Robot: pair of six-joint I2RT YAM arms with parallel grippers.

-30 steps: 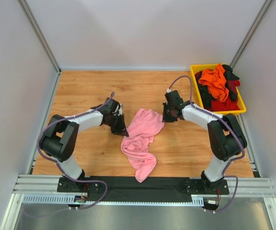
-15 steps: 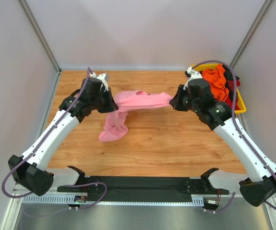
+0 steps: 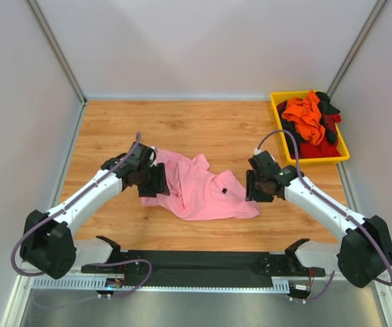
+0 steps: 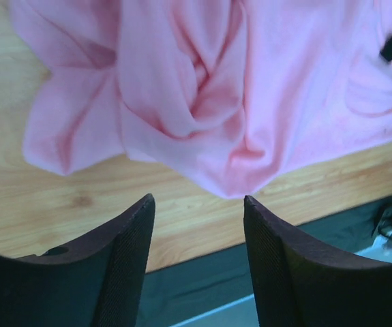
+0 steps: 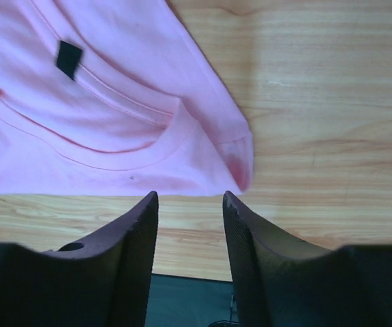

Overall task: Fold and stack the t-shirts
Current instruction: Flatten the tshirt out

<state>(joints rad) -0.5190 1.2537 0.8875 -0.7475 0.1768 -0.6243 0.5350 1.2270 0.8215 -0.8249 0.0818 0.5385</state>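
1. As you read the table [image 3: 182, 122] from its left edge, your left gripper [image 3: 156, 180] comes first, sitting low at the left margin of the light pink t-shirt [image 3: 199, 191].
2. You can see its jaws spread apart with nothing between them. In the left wrist view the gripper [image 4: 197, 199] frames bare wood, and a bunched fold of the shirt [image 4: 250, 102] lies just past the fingertips.
3. The pink shirt lies opened out but rumpled near the middle of the table, closer to the near edge than the far one. Its left part is creased into folds, and a small black tag [image 3: 223, 191] shows at the collar.
4. Your right gripper [image 3: 252, 185] sits at the shirt's right margin. Its jaws are also parted and hold nothing.
5. In the right wrist view the gripper [image 5: 190, 194] hangs over wood, with a corner of the shirt [image 5: 80, 122] and its collar just beyond the tips. The tag [image 5: 67, 59] lies farther in.
6. At the far right corner of the table you have the yellow bin [image 3: 318, 161], well apart from both grippers. Piled in it are an orange t-shirt [image 3: 305, 114] on top, a red t-shirt [image 3: 315, 148] and a black t-shirt [image 3: 328, 105].
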